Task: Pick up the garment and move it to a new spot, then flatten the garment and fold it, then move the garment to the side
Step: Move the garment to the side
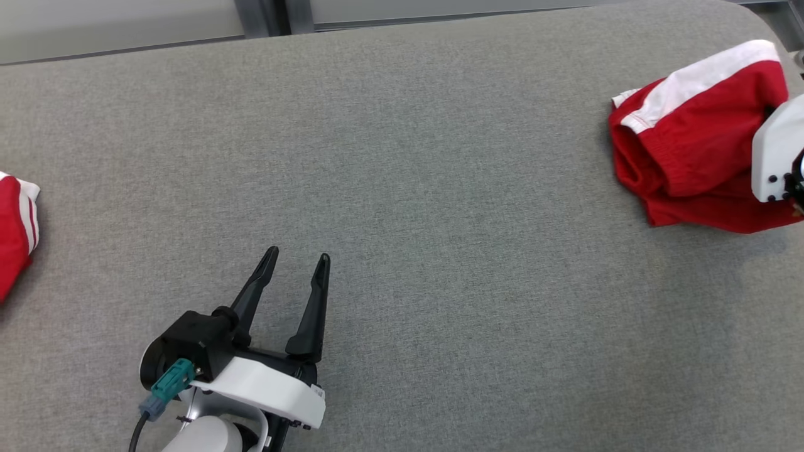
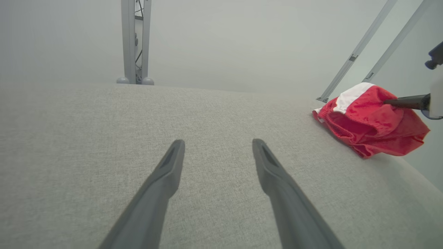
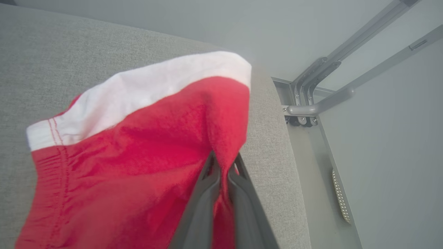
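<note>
From the head camera, the red garment (image 1: 684, 150) lies bunched at the far right of the desk (image 1: 440, 157). Its white band runs diagonally up toward the far corner, and the right arm's white casing (image 1: 776, 147) hides its right side. The left hand (image 1: 297, 254) hovers over bare desk, fingers apart. The left wrist camera shows the right hand (image 2: 387, 101) pinching the garment's top. The right wrist camera shows those fingers together, clamped on a red fold, with the lower cloth cut off.

Grey fabric table (image 1: 402, 157); metal frame (image 2: 128, 41) behind.
</note>
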Controlling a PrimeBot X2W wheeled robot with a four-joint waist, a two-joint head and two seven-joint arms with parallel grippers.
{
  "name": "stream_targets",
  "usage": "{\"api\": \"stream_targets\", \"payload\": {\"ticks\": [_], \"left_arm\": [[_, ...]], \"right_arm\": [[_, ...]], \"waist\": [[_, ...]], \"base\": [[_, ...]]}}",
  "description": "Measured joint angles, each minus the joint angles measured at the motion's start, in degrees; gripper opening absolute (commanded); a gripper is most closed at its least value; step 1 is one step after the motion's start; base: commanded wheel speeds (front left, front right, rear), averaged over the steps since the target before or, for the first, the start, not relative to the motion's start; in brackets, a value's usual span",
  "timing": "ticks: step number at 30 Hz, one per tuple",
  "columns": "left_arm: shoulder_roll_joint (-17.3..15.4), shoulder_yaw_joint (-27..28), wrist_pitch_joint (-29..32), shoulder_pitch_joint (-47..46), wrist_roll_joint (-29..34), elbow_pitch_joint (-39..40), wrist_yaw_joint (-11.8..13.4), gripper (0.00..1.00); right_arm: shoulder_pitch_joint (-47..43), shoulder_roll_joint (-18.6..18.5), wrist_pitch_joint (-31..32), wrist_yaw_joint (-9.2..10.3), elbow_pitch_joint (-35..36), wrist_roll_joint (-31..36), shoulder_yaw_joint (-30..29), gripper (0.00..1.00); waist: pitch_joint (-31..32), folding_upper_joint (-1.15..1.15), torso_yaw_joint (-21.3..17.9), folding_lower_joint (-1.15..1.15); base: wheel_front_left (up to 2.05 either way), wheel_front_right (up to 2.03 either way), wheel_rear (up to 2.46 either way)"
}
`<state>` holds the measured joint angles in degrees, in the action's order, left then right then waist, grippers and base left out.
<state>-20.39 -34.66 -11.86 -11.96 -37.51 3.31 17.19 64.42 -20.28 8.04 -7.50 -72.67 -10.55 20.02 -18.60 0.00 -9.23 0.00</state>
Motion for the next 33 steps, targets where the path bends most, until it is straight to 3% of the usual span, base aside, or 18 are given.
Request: {"api": "stream_targets", "payload": {"ticks": [16, 17, 18, 19, 21, 22, 33], "left_arm": [[0.7, -0.65, -0.27, -1.05, -0.14, -0.94, -0.59, 1.0], [0.73, -0.65, -0.27, -1.18, -0.14, -1.0, -0.75, 1.0], [0.77, -0.65, -0.34, -1.22, -0.14, -1.03, -0.75, 1.0], [0.79, -0.66, -0.35, -1.25, -0.14, -1.1, -0.76, 1.0], [0.8, -0.67, -0.49, -1.45, -0.13, -1.22, -0.99, 1.0], [0.83, -0.7, -0.51, -1.59, -0.13, -1.29, -1.0, 1.0], [1.0, -0.59, -0.86, -2.41, -0.37, -2.57, -1.27, 1.0]], "right_arm": [[0.56, -3.2, 1.55, 0.0, -0.53, 16.84, -13.92, 0.0], [0.31, -3.23, 1.6, 0.0, -0.12, 18.13, -14.92, 0.11], [-0.02, -3.3, 1.6, 0.0, 0.51, 19.41, -15.96, 0.33], [-0.34, -3.39, 1.85, 0.0, 1.16, 20.69, -17.09, 0.41], [-1.05, -3.45, 2.32, 0.0, 2.52, 23.08, -19.5, 0.94], [-1.53, -3.31, 2.55, 0.0, 3.35, 24.43, -20.59, 1.0], [-6.19, 2.45, 4.08, 0.0, 10.96, 36.18, -32.1, 1.0]], "waist": [[-2.48, 0.0, 3.39, 0.0], [-2.71, 0.0, 3.57, 0.0], [-2.94, 0.0, 3.75, 0.0], [-3.21, 0.0, 3.92, 0.0], [-3.69, 0.0, 4.25, 0.0], [-3.91, 0.0, 4.41, 0.0], [-3.43, 0.0, 4.76, 0.0]], "base": [[0.0, 0.0, 0.0], [0.0, 0.0, 0.0], [0.0, 0.0, 0.0], [0.0, 0.0, 0.0], [0.0, 0.0, 0.0], [0.0, 0.0, 0.0], [0.0, 0.0, 0.0]]}}
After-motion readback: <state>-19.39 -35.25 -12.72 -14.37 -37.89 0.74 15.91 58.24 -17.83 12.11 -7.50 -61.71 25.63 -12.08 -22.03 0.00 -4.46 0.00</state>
